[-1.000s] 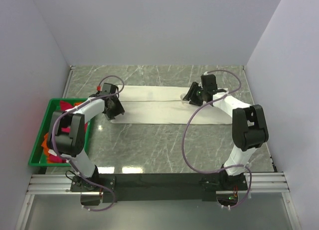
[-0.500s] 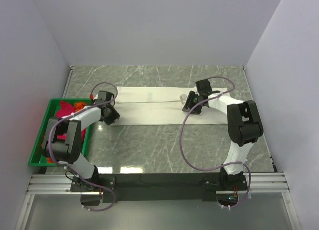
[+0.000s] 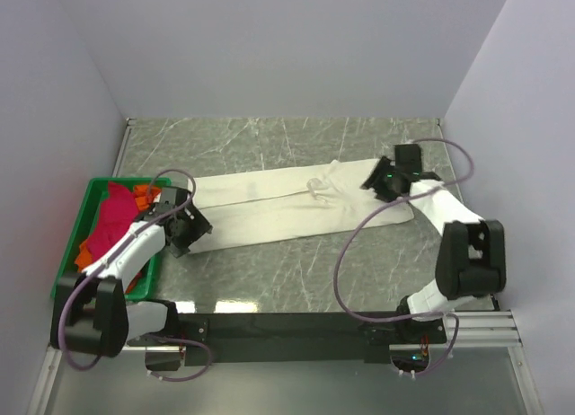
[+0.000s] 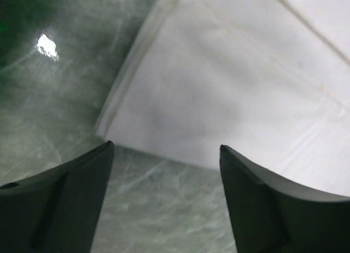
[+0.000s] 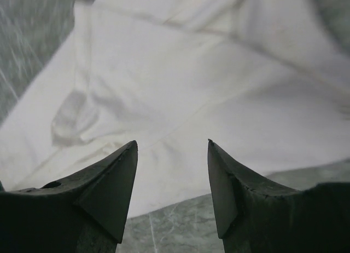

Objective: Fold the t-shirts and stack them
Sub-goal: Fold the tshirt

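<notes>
The cream t-shirt (image 3: 287, 204) lies as a long folded band across the middle of the marble table, slanting a little. My left gripper (image 3: 184, 228) is open and empty just off the band's near-left corner; the left wrist view shows that corner (image 4: 219, 99) between the open fingers. My right gripper (image 3: 382, 179) is open and empty over the band's right end; the cloth (image 5: 180, 94) fills the right wrist view. The crimson-pink t-shirt (image 3: 112, 219) and the orange t-shirt (image 3: 145, 196) lie crumpled in the crate.
A green plastic crate (image 3: 79, 219) stands at the left table edge, beside my left arm. White walls enclose the table at the back and sides. The black rail (image 3: 287, 327) with the arm bases runs along the near edge.
The cream band has been laid down lower and slanted. My left gripper moved toward the near-left corner and my right gripper moved right to the band's right end. Both have let go.
</notes>
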Robot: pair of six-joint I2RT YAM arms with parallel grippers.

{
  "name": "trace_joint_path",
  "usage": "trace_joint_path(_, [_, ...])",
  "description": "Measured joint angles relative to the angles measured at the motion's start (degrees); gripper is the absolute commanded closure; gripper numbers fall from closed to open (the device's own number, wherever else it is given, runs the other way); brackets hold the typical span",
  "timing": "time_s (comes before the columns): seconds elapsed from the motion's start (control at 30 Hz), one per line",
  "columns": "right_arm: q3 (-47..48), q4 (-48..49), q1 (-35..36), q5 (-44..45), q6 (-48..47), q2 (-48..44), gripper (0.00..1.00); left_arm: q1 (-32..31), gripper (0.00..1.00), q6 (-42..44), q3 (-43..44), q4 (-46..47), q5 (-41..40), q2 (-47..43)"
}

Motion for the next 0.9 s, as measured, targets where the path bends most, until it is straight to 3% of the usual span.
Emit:
trace_joint_path(0.2, [-5.03,0.42,-11.02,2.51,5.64,-5.07,0.39,-5.53,0.11,2.51,4.57,-3.30,-0.42,-1.53])
trace_joint_path(0.53, [-5.29,-3.61,-11.21,2.14,11.43,3.89,0.42,-9.64,0.12,3.85,9.73,-0.50,1.86,14.95])
trace_joint_path(0.77, [8.24,-9.94,-11.21,2.49,11.85,15.47,0.42,-10.45,0.14,1.55,10.16,2.36,5.31,16.35])
trace_joint_path(0.9, [20.55,-13.88,-11.17,3.13,11.06,24.15,0.42,-14.16,0.14,-2.27,10.03,5.79,7.15,17.11])
